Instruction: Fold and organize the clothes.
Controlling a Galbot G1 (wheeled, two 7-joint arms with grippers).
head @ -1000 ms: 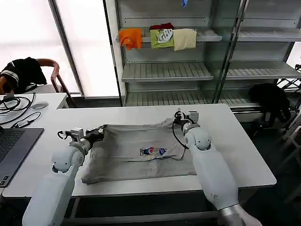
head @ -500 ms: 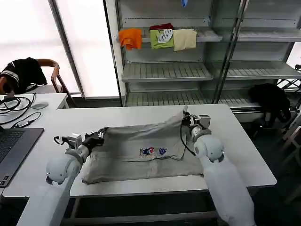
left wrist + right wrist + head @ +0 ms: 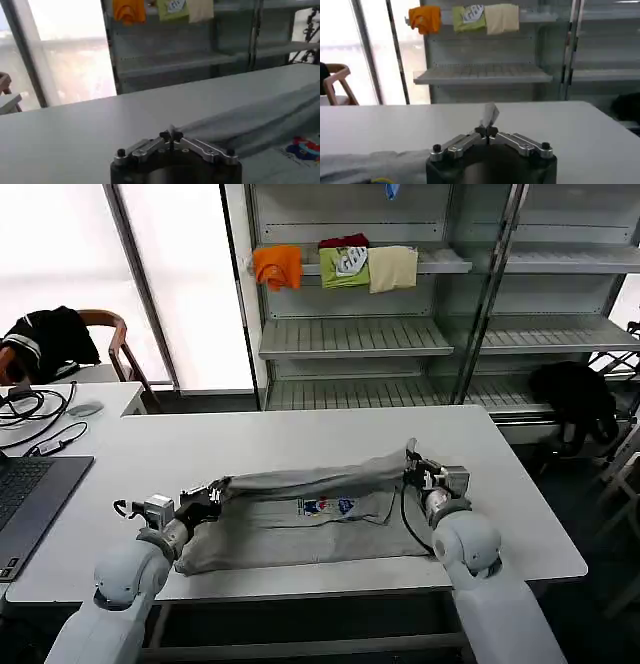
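The grey T-shirt [image 3: 300, 519] stretches left-to-right across the table [image 3: 300, 434] in mid-frame, left gripper [image 3: 205, 496] and right gripper [image 3: 418, 472] each pinched shut on its raised far edge's ends.

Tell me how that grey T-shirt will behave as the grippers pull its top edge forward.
The grey T-shirt is probably floppy: its edge sags between the left gripper and right gripper. It looks light, so it should drape and fold rather than hold shape.
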